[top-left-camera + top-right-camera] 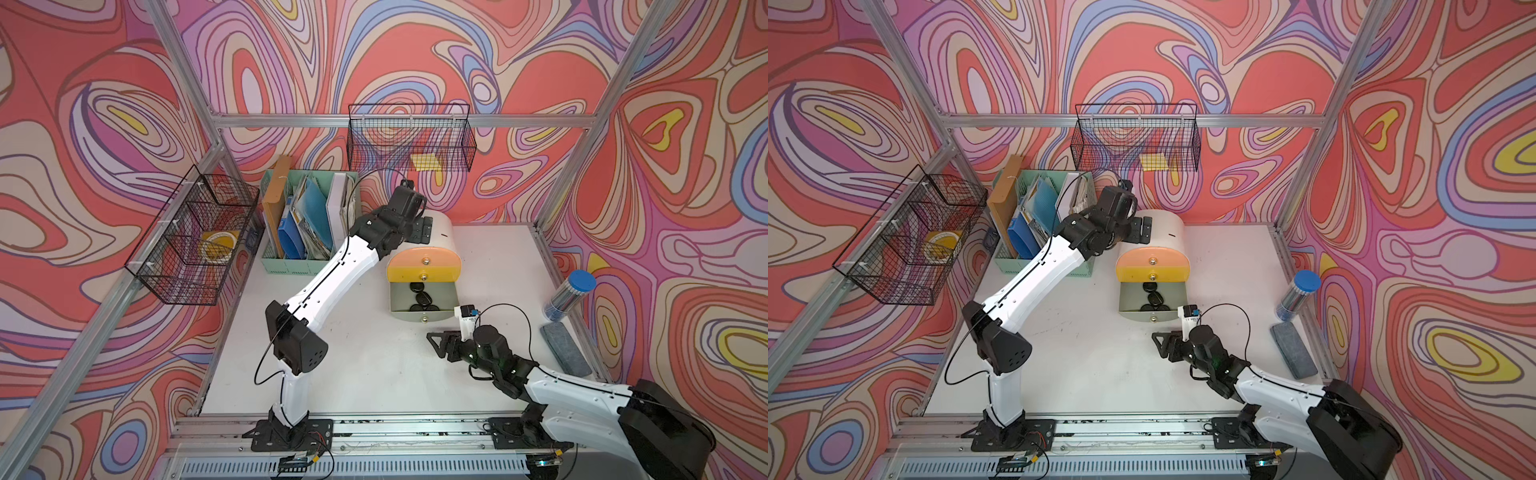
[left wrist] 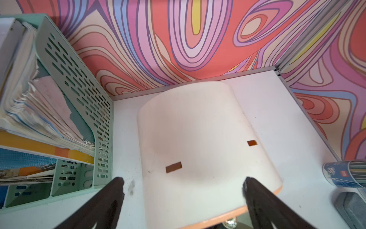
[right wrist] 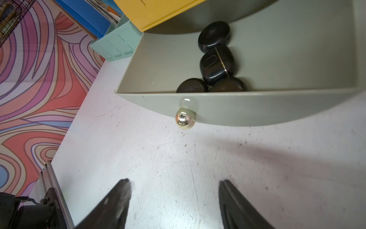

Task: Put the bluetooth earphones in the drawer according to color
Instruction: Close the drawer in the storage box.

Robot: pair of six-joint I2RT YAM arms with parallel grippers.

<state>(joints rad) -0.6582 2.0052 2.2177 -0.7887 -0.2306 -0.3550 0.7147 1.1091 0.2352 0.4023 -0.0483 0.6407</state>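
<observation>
Bottom drawer out, four black cases in; both tools empty.

The pale grey-green bottom drawer of the white barrel-topped chest stands pulled toward the near side. Four black pebble-shaped earphone cases are bunched by its front wall. The right tool is released, jaws parted with nothing between them, near the gold ball knob but apart from it. The left tool is spread wide over the chest top; contact unclear. Risks: jaws glance off the small round knob; a push slides the light chest far across the table if unbraced; an off-centre shove jams the drawer.
</observation>
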